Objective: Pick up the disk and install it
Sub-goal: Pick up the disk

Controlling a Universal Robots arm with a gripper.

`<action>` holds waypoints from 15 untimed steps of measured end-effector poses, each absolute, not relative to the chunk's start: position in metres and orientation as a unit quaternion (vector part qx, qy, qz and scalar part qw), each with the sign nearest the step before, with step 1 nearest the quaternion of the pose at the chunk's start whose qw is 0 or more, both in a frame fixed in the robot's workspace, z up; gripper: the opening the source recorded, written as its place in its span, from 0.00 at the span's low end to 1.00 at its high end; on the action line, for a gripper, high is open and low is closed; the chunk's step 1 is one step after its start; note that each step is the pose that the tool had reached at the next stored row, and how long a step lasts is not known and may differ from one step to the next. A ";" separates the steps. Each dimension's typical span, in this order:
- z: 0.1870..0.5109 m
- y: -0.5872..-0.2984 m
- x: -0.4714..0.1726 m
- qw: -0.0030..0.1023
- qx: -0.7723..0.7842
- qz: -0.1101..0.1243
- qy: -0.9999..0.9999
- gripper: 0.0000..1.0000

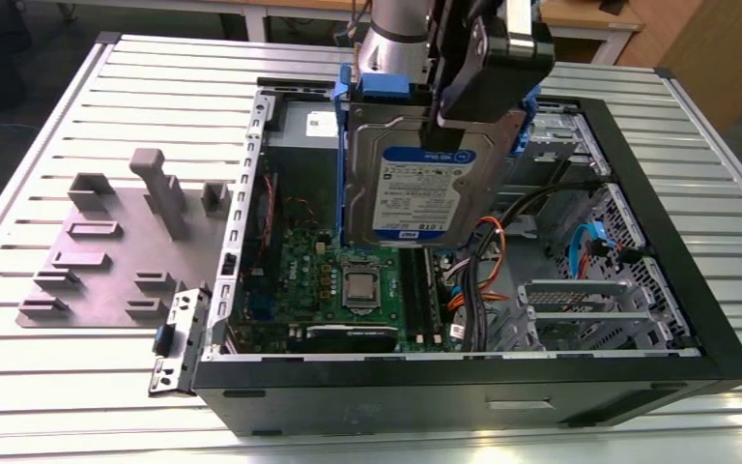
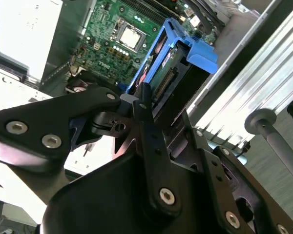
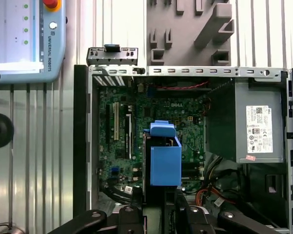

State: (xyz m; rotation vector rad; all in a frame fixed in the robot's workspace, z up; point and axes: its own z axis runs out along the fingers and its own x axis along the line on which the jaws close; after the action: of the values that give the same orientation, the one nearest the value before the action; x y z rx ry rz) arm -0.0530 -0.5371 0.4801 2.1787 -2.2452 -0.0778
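Observation:
The disk (image 1: pixel 425 188) hangs upright on its edge over the open computer case (image 1: pixel 680 290), above the motherboard (image 1: pixel 345 275). Its silver face carries a white-and-blue label, and blue rails run along its sides. My gripper (image 1: pixel 455 111) is shut on the disk's upper end. In the second wrist view the disk (image 2: pixel 172 73) sticks out from between the black fingers (image 2: pixel 142 105). In the first wrist view the disk (image 3: pixel 165 163) appears end-on as a blue block over the motherboard, just beyond the gripper (image 3: pixel 168 207).
A grey drive cage (image 1: pixel 578 309) sits in the case at the exterior view's right, beside orange and blue cables (image 1: pixel 481 271). The power supply (image 3: pixel 259 126) fills one corner. A grey fixture plate (image 1: pixel 100 251) lies beside the case on the slatted table (image 1: pixel 62 387). A teach pendant (image 3: pixel 24 34) rests nearby.

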 end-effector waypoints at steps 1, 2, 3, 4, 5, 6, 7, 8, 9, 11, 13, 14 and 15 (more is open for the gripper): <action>0.480 -0.539 -0.053 0.006 0.696 -0.025 -0.718 0.35; 0.480 -0.540 -0.053 0.006 0.696 -0.025 -0.718 0.35; 0.480 -0.541 -0.053 0.006 0.695 -0.025 -0.718 0.35; 0.480 -0.541 -0.053 0.006 0.695 -0.025 -0.718 0.35; 0.480 -0.541 -0.053 0.006 0.695 -0.025 -0.718 0.35; 0.480 -0.541 -0.053 0.006 0.695 -0.025 -0.718 0.35; 0.480 -0.541 -0.053 0.006 0.695 -0.025 -0.718 0.35; 0.480 -0.541 -0.053 0.006 0.695 -0.025 -0.718 0.35; 0.480 -0.541 -0.053 0.006 0.695 -0.025 -0.718 0.35; 0.480 -0.541 -0.053 0.006 0.695 -0.025 -0.718 0.35; 0.480 -0.541 -0.052 0.006 0.696 -0.025 -0.718 0.35; 0.480 -0.541 -0.050 0.006 0.695 -0.025 -0.718 0.35; 0.480 -0.541 -0.048 0.006 0.695 -0.025 -0.718 0.35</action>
State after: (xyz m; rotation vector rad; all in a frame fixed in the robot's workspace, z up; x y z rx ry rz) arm -0.0480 -0.5414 0.4799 2.1765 -2.2471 -0.0783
